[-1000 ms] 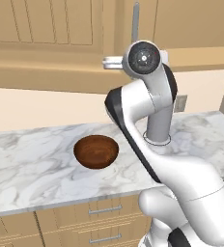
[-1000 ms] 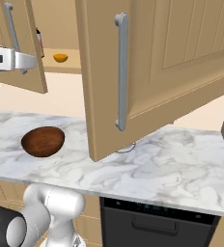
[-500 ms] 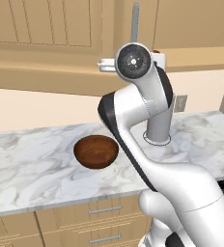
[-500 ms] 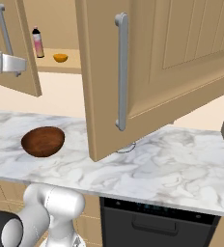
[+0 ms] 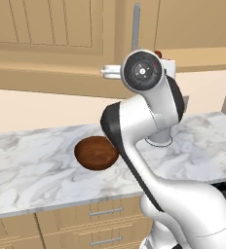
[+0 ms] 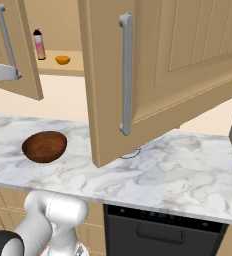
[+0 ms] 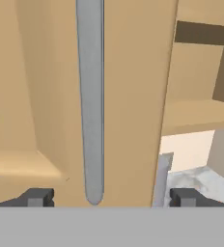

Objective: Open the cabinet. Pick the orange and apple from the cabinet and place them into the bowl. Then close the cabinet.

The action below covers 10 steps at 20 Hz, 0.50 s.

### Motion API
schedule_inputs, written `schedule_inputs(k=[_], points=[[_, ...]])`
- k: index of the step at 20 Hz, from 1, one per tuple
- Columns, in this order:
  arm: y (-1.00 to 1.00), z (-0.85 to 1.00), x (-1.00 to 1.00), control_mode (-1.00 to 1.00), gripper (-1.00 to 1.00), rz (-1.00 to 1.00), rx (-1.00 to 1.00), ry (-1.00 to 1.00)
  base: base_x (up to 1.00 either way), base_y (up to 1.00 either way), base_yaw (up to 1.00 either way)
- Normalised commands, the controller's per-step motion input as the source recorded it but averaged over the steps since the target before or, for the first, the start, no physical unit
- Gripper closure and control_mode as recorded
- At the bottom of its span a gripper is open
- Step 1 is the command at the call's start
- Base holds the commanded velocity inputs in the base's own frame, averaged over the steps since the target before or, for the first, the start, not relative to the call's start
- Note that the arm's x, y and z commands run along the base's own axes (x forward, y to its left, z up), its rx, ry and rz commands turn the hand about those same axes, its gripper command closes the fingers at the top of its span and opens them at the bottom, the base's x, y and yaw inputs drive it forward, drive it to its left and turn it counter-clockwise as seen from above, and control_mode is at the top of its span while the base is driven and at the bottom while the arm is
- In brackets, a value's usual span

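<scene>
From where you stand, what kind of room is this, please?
Most likely a home kitchen. Light tan wooden wall cabinets with long grey bar handles hang above a white-and-grey marble counter, a round dark reddish-brown wooden bowl sits on it, and a black oven front is below.

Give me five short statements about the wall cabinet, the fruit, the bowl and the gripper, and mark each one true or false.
1. The dark reddish-brown wooden bowl holds no fruit. True.
2. The small bright orange fruit lies in the bowl. False: it sits on the shelf of the light tan wooden wall cabinet.
3. Both cabinet doors are shut. False: they stand swung open.
4. The two-finger gripper is open, its fingertips either side of a long grey bar handle. True.
5. A bottle stands on the counter beside the bowl. False: it stands on the cabinet shelf beside the orange.
</scene>
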Motion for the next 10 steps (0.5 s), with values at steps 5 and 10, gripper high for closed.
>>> schedule_inputs(k=[5,10], points=[[-0.48,0.0,-0.21,-1.0,-1.0,0.04,0.12,0.02,0.0,0.0,0.0],[-0.56,0.0,0.0,-1.0,-1.0,0.05,0.18,0.0,0.0,0.0,0.0]])
